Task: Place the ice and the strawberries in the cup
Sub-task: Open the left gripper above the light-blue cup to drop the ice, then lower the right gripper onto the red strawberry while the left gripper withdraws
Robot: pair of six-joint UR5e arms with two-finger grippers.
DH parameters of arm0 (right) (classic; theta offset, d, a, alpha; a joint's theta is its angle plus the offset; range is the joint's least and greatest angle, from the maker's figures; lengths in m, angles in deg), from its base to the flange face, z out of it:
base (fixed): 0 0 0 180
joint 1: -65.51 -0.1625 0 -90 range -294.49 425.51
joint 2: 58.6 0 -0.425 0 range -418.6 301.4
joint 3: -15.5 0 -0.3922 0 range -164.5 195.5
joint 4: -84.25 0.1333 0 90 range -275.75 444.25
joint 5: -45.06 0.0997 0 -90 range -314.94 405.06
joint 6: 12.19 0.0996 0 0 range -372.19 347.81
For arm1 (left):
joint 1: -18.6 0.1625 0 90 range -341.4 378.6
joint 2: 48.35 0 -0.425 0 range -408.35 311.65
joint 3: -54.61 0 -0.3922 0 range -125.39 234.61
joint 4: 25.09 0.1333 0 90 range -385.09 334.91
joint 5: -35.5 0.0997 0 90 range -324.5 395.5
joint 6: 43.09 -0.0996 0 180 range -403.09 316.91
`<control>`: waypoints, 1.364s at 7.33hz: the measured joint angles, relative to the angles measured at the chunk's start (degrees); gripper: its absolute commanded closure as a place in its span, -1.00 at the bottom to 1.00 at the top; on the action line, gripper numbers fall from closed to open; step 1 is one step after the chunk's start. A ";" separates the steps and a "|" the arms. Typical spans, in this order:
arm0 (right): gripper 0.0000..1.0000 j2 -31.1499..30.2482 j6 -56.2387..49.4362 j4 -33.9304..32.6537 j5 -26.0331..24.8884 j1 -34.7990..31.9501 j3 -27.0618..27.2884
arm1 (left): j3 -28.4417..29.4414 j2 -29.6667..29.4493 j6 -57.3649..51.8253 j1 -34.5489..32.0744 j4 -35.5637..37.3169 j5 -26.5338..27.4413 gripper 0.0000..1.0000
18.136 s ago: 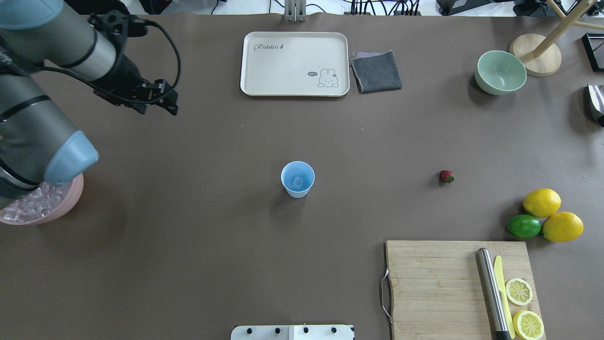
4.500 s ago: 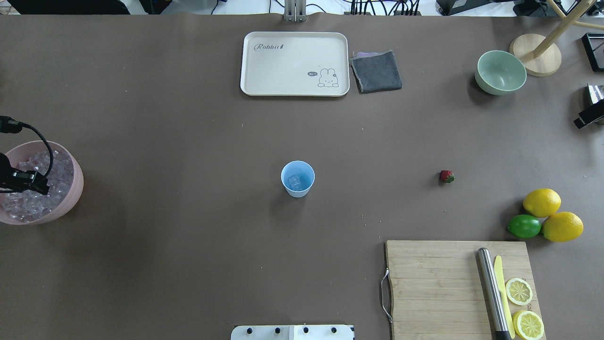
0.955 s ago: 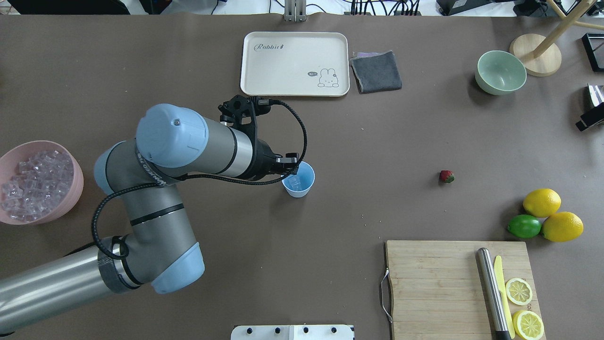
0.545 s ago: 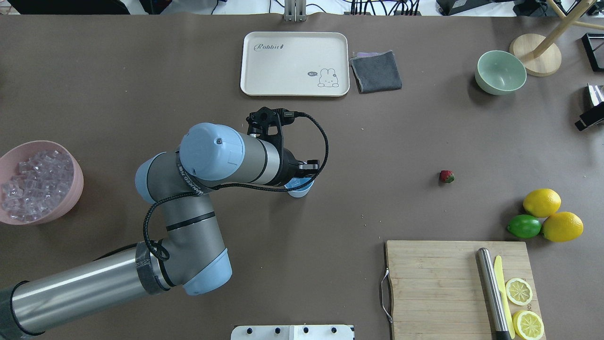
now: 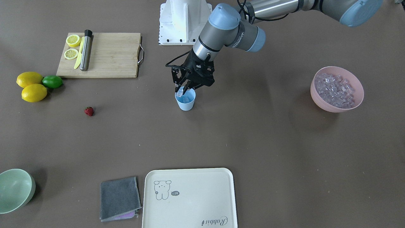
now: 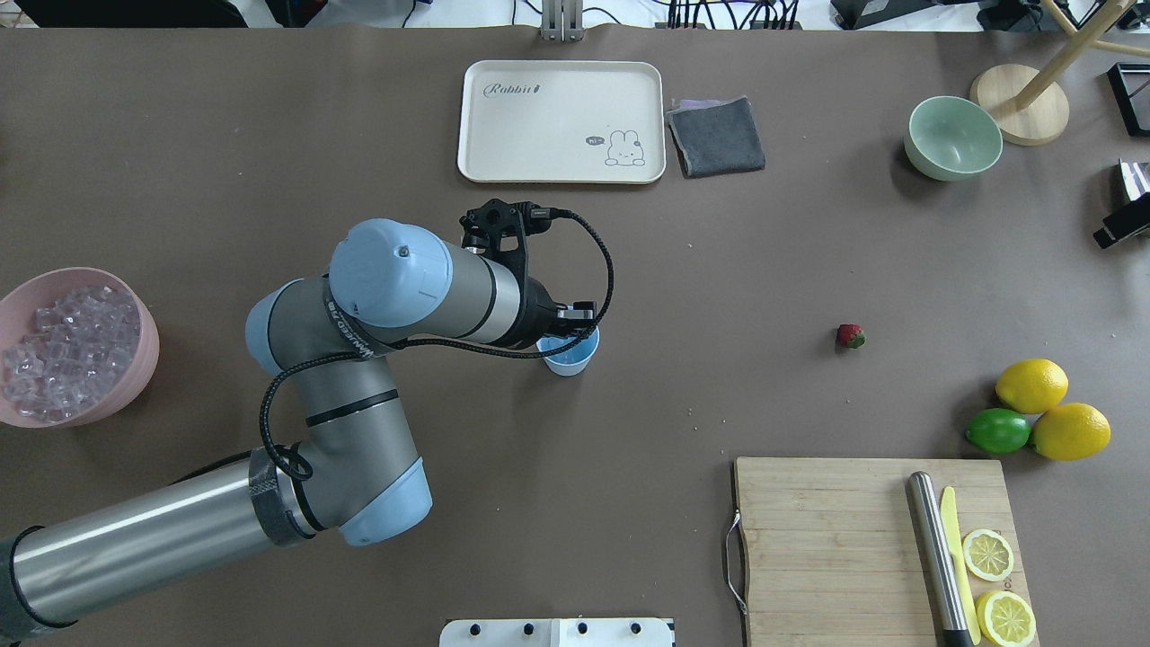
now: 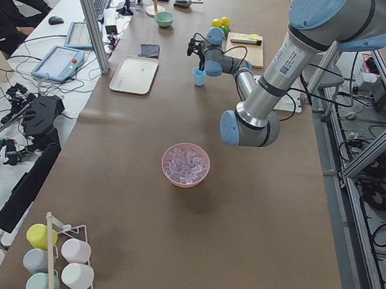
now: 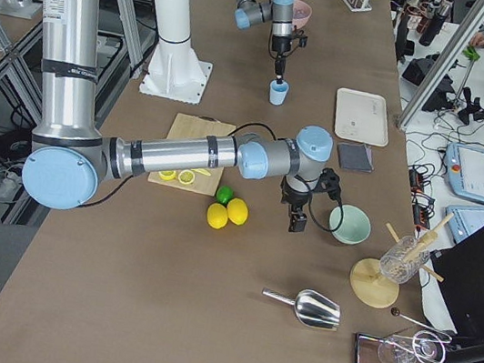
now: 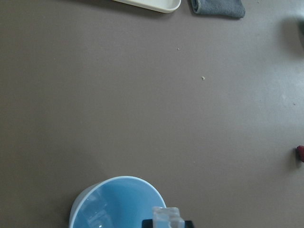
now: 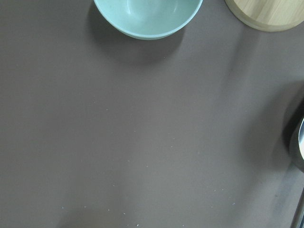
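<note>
The light-blue cup (image 5: 185, 101) stands mid-table and has at least one ice cube in it. My left gripper (image 5: 184, 90) hangs just above the cup's rim, shut on one clear ice cube (image 5: 179, 92). The left wrist view shows that cube (image 9: 165, 217) pinched over the cup (image 9: 114, 202). More ice fills the pink bowl (image 6: 135, 359) at the left. The strawberry (image 6: 850, 336) lies alone on the table, right of the cup (image 6: 575, 358). My right gripper (image 6: 1119, 225) is at the far right edge, near the pale green bowl; it is wide open and empty.
A cream tray (image 6: 561, 121) and a grey cloth (image 6: 716, 137) lie at the back. The pale green bowl (image 6: 954, 137) is back right. Two lemons (image 6: 1031, 385) and a lime (image 6: 998, 430) sit by a cutting board (image 6: 827, 539) with a knife and lemon halves.
My left arm came from the pink ice bowl to above the cup. In the last half second it shifted slightly back to the left. The right gripper and the strawberry have not moved.
</note>
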 measured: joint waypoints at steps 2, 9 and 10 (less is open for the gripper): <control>-1.00 -0.04 0.00 0.00 -0.08 0.00 0.07 | -0.31 0.75 -0.18 -0.51 0.15 -1.42 1.00; -1.00 2.84 -0.31 -0.20 -0.73 -0.84 1.35 | -4.40 0.33 2.01 -2.00 7.24 -1.46 -0.88; -1.00 3.40 1.06 -0.44 -0.93 -1.07 1.45 | -4.49 0.33 2.02 -2.48 7.61 -1.48 -0.87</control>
